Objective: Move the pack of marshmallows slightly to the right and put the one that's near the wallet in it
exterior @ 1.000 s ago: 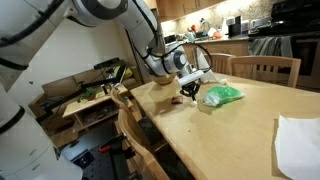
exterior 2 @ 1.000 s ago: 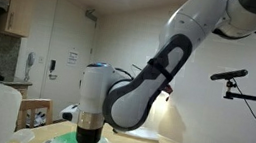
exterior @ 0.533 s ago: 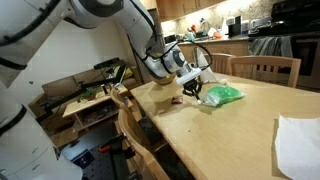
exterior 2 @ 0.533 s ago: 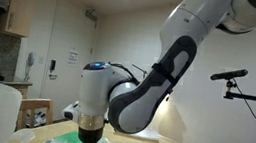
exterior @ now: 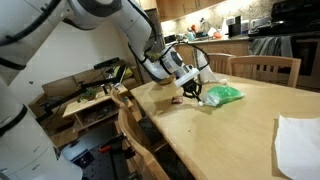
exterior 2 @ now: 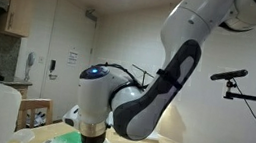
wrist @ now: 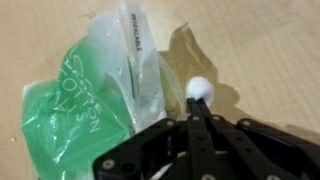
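Wrist view: gripper [wrist: 200,104] jaws narrow, pinching a white cotton ball [wrist: 200,88] at the tips. Bag [wrist: 80,105] lies flat on the table [wrist: 270,60], its clear end just beside the cotton ball. Looks like the drop-in step. Next move needs the tips over the bag mouth, then release; can't tell if the mouth is open. In an exterior view the arm [exterior: 150,45] reaches down over the table edge, wrist tilted toward the bag [exterior: 223,95], wallet [exterior: 173,101] close by on the far side from it.
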Available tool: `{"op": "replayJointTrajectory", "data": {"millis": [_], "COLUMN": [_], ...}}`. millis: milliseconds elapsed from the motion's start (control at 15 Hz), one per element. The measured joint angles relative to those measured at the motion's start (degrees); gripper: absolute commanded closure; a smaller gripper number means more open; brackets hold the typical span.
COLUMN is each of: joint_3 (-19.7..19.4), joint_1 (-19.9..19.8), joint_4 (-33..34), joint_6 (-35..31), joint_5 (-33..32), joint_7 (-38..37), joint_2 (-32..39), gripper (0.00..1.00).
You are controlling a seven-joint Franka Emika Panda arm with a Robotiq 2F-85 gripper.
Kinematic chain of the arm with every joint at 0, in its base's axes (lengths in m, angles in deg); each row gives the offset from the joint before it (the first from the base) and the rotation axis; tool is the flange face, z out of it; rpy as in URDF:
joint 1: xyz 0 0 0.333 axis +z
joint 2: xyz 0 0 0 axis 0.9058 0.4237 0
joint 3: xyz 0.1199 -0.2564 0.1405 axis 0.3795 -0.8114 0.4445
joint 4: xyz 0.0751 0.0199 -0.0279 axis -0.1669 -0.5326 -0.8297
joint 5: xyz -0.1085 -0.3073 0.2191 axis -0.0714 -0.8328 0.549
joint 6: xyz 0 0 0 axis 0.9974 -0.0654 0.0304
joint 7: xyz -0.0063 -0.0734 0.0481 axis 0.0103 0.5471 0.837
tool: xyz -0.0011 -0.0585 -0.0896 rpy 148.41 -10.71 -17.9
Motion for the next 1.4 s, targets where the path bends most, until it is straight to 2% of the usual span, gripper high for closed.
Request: {"op": "replayJointTrajectory", "data": {"millis": [400,800,1000,1400], "joint_3": [0.7,3.3,3.9,5.0], "joint_1": [4.9,5.6,5.4,3.2], "joint_4": [0.9,3.0,4.2,7.1], "joint_6": [10.4,21.9,24.1,24.0], "joint_5": [-6.7,-12.9,-16.6,-24.4], "joint_7": [-3.3,-3.3,-3.3,-3.3], "joint_2": [0.0,0.7,1.9,5.2], "gripper": [1.00,1.00,1.00,1.00]}}
